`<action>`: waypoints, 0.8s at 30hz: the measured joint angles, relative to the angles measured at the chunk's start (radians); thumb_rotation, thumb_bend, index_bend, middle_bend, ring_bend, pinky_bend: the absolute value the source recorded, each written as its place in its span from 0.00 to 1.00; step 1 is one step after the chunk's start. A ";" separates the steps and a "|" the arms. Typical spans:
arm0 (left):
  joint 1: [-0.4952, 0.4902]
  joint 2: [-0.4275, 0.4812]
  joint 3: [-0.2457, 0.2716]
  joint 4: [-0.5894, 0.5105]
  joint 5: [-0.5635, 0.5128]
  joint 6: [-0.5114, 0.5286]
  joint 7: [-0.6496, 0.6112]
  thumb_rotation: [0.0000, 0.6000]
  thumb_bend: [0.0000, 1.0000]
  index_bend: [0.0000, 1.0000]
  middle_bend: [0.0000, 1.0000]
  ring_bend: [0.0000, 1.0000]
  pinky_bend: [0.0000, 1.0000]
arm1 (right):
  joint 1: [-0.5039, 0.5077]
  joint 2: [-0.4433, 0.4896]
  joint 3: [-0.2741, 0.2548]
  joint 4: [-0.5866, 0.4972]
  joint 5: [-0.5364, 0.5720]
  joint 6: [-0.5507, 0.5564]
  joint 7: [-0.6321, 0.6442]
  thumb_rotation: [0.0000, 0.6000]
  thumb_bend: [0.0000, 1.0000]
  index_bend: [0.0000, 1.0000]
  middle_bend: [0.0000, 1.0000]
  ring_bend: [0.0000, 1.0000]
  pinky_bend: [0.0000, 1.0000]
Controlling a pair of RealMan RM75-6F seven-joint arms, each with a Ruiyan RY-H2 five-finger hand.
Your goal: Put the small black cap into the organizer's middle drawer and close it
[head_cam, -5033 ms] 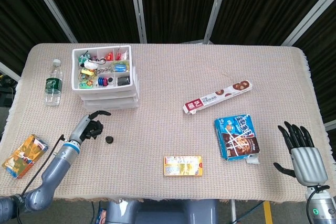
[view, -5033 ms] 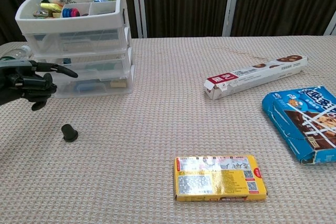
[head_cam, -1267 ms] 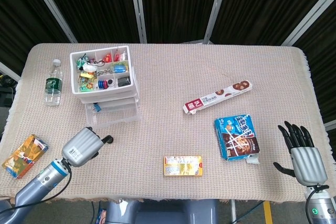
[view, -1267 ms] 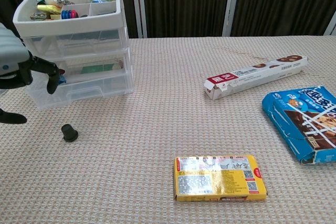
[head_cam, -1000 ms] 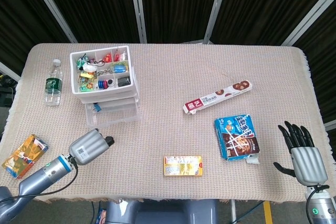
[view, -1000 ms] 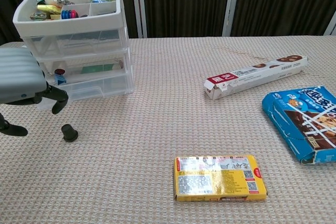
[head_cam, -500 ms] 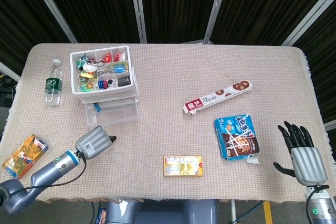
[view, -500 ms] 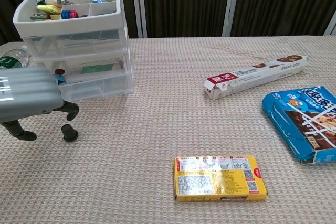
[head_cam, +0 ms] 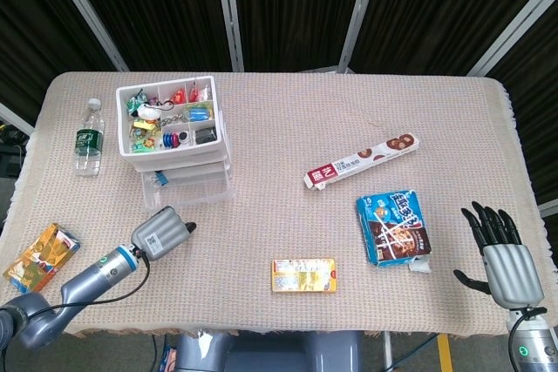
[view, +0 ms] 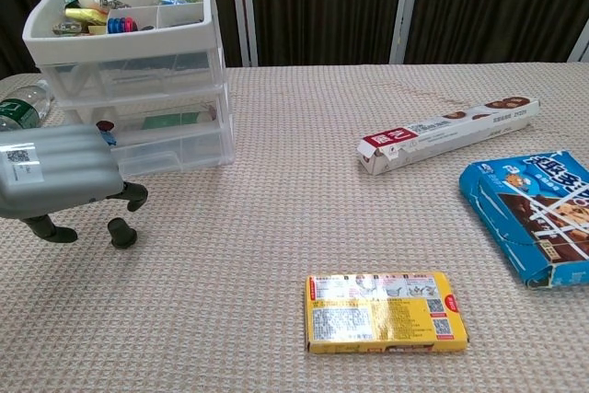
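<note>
The small black cap (view: 121, 232) stands on the table cloth in front of the organizer. My left hand (view: 60, 181) hovers palm down just over it, one dark fingertip (view: 136, 195) above the cap and the thumb well to its left; nothing is held. In the head view this left hand (head_cam: 163, 233) covers the cap. The white organizer (head_cam: 179, 141) stands at the back left, and one of its clear drawers (view: 161, 140) below the top tray is pulled out toward me. My right hand (head_cam: 501, 263) hovers with fingers spread at the front right table edge.
A yellow box (head_cam: 303, 274) lies front centre, a blue biscuit pack (head_cam: 394, 227) and a long red-and-white carton (head_cam: 362, 161) to the right. A water bottle (head_cam: 88, 137) lies left of the organizer, and an orange packet (head_cam: 37, 257) lies at the front left.
The drawer was pulled out since the earliest frames. My left hand then slid right until it sits over the cap. The cap and right hand have not moved.
</note>
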 measured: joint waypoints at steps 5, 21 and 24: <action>-0.003 -0.026 -0.010 0.021 -0.027 -0.018 0.012 1.00 0.21 0.37 0.97 0.90 0.78 | 0.000 -0.002 0.002 0.001 0.001 0.002 -0.003 1.00 0.00 0.07 0.00 0.00 0.00; -0.007 -0.066 -0.016 0.058 -0.037 -0.012 0.012 1.00 0.25 0.39 0.97 0.90 0.78 | -0.001 -0.001 0.002 0.001 0.001 0.003 0.004 1.00 0.00 0.07 0.00 0.00 0.00; -0.008 -0.067 -0.014 0.064 -0.037 -0.015 0.015 1.00 0.25 0.40 0.97 0.90 0.78 | -0.001 -0.001 0.001 0.000 -0.002 0.004 0.004 1.00 0.00 0.07 0.00 0.00 0.00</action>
